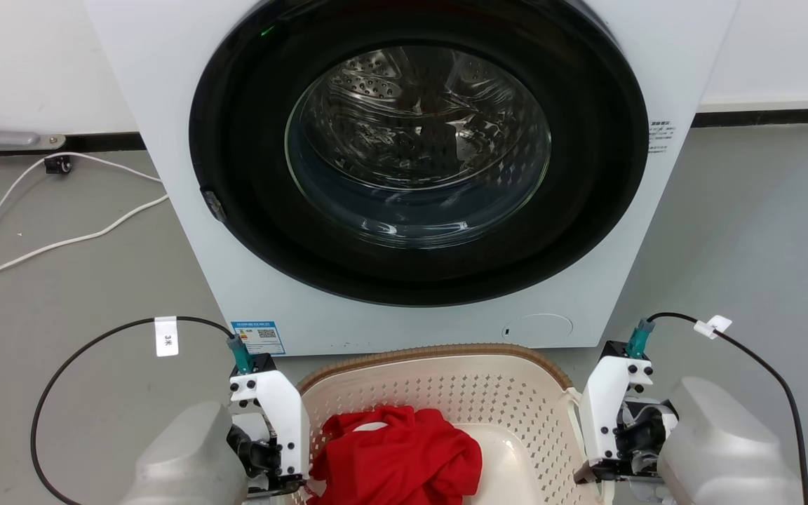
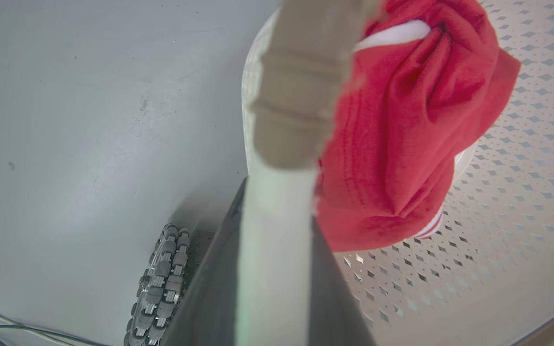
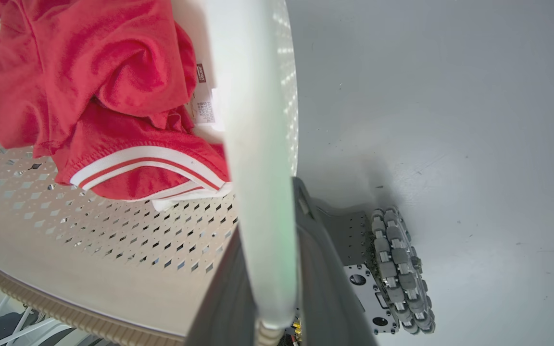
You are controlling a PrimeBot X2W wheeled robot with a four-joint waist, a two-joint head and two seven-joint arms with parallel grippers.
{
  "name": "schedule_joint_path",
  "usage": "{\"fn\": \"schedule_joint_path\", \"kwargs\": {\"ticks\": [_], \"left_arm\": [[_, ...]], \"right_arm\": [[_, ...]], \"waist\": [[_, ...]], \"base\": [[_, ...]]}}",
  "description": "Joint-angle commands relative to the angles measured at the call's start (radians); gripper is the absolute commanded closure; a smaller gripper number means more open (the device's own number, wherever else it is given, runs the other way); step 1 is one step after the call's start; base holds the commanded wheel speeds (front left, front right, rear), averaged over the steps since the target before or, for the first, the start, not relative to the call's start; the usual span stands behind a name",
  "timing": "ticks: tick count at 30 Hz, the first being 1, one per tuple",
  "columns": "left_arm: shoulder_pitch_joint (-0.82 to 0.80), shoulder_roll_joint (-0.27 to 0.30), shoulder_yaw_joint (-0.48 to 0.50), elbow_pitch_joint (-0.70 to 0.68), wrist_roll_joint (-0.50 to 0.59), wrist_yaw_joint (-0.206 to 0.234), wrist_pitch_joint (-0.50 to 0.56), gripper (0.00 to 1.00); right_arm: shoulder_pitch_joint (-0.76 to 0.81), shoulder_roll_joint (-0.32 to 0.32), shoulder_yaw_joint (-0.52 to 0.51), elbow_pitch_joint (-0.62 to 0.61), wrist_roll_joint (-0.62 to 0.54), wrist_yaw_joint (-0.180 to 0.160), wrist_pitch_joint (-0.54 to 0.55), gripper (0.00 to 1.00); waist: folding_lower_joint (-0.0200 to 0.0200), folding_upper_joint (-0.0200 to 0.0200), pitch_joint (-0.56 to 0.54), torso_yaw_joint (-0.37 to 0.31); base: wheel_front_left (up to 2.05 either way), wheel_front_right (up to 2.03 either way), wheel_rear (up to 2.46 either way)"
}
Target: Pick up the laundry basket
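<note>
1. The laundry basket [image 1: 446,396] sits on the floor [image 1: 95,294] directly between the two arms. Its long axis runs straight from the left end effector [image 2: 279,206] across to the right end effector [image 3: 267,206], so each arm has one short end of it and neither is nearer than the other
2. The left end effector's dark fingers [image 2: 219,274] sit on either side of the left handle [image 2: 272,259] and look closed onto it. The basket's hollow opens to that end effector's inner side
3. The right end effector mirrors this, its fingers [image 3: 325,269] pressed to both faces of the right handle [image 3: 262,168], with the basket's inside again on its inner side
4. The lift probably depends on both ends rising together, as any lag would tip the basket along its long axis
5. The handles are smooth, thin white plastic straps. The walls are cream plastic, gently curved and pierced with small diamond holes. The rim [image 1: 439,348] is brown and ribbed like weave
6. A crumpled red garment [image 1: 397,456] with white trim lies soft and loose inside, between the end effectors and nearer the left one
7. Beyond both end effectors stands a washing machine [image 1: 404,326] with a glossy dark door
</note>
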Motion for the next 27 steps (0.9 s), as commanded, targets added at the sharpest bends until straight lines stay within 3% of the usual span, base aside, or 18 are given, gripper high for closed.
{"fn": "schedule_joint_path", "kwargs": {"ticks": [1,27], "left_arm": [[0.015,0.006,-0.003,0.002,-0.006,-0.004,0.001,1.00],[0.014,0.004,-0.021,0.002,-0.028,-0.004,-0.001,1.00]], "right_arm": [[0.007,-0.006,-0.006,-0.001,-0.001,-0.002,-0.002,1.00],[0.007,-0.001,-0.029,-0.001,-0.020,-0.002,0.007,1.00]], "waist": [[0.0000,0.0000,0.000,0.000],[0.0000,0.0000,0.002,-0.001]], "base": [[0.00,0.00,0.00],[0.00,0.00,0.00]]}}
